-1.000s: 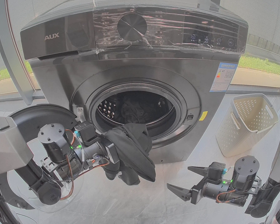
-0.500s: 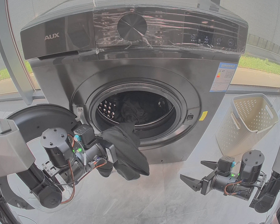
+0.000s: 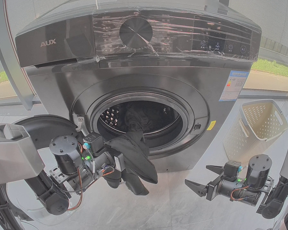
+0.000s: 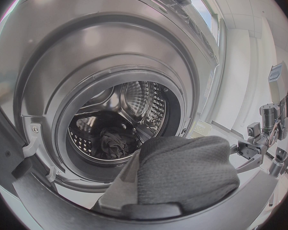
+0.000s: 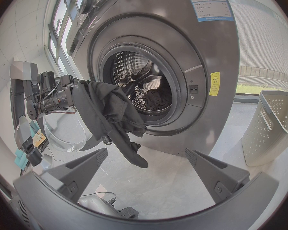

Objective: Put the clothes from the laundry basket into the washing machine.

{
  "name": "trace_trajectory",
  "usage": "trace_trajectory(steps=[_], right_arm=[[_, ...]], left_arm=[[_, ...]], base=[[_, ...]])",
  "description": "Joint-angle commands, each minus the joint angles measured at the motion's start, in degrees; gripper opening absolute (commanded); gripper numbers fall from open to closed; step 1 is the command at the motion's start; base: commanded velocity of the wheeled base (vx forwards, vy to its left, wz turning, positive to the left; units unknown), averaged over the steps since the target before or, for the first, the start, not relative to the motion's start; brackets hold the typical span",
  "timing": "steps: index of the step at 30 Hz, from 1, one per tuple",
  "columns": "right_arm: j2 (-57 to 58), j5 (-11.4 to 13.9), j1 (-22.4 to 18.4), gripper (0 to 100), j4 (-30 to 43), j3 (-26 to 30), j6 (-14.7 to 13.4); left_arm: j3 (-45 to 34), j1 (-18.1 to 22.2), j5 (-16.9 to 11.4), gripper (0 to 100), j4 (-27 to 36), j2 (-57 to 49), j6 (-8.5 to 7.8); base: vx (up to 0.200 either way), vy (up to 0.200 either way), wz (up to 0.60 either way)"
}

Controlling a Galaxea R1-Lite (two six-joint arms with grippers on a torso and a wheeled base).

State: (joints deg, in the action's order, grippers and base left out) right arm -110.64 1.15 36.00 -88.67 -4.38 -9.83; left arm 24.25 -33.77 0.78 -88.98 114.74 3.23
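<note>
Ahead: washing machine, round door swung open on its left side; laundry basket tilted on floor just right of machine; dark garment draped from left hand, upper end at drum opening's lower rim, rest hanging in front of machine; more dark clothes inside drum; left hand clenched on garment; right hand low near basket, jaws spread wide, released.
</note>
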Motion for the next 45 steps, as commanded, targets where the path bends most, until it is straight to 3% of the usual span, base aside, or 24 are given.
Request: trace_trajectory(steps=[1, 7, 17, 21, 25, 27, 29, 30, 31, 39, 45], right_arm=[[-0.01, 0.00, 0.21, 100, -0.01, 0.07, -0.02], [0.34, 0.00, 0.30, 100, -0.01, 0.16, -0.02], [1.83, -0.35, 1.88, 100, 0.08, 0.42, -0.02], [4.03, -0.53, 3.46, 100, 0.08, 0.77, -0.02], [4.21, -0.53, 3.73, 100, -0.01, 1.12, -0.02], [4.47, -0.53, 3.90, 100, -0.01, 1.04, -0.02], [4.56, -0.53, 4.26, 100, 0.08, 1.12, -0.02], [4.56, -0.53, 4.26, 100, 0.08, 1.12, -0.02], [4.65, -0.53, 4.61, 100, -0.01, 1.12, -0.02], [5.70, -0.62, 5.57, 100, 0.08, 1.56, -0.02], [5.52, -0.53, 5.49, 100, 0.08, 1.56, -0.02]], left_arm=[[0.10, -0.07, 0.01, 0, -0.32, 0.31, 0.11], [-0.25, -0.86, -0.08, 0, -0.41, 0.14, 0.02], [-0.69, -2.27, 0.36, 0, -0.41, -0.04, 0.20], [0.01, -4.11, 1.77, 0, -0.32, 0.93, 0.37], [2.12, -4.11, 0.45, 0, -0.32, 3.74, 0.37], [4.58, -3.94, -0.60, 0, -0.32, 4.88, 0.72], [9.15, -3.94, -0.96, 0, -0.32, 7.08, 3.45], [9.15, -3.94, -0.96, 0, -0.32, 7.08, 3.45], [11.52, -3.94, -0.34, 0, -0.14, 8.66, 4.50], [23.92, -1.65, 2.91, 0, 1.88, 18.42, 4.24], [32.71, -0.33, 3.09, 0, 7.24, 21.58, 4.24]], base=[[0.200, 0.000, 0.00], [0.200, 0.000, 0.00], [0.000, 0.000, 0.00], [0.000, 0.000, 0.00], [0.000, 0.000, 0.00], [0.000, 0.000, 0.00], [0.000, 0.000, 0.00], [0.000, 0.000, 0.00], [0.000, 0.000, 0.00], [0.000, 0.000, 0.00], [0.000, 0.000, 0.00]])
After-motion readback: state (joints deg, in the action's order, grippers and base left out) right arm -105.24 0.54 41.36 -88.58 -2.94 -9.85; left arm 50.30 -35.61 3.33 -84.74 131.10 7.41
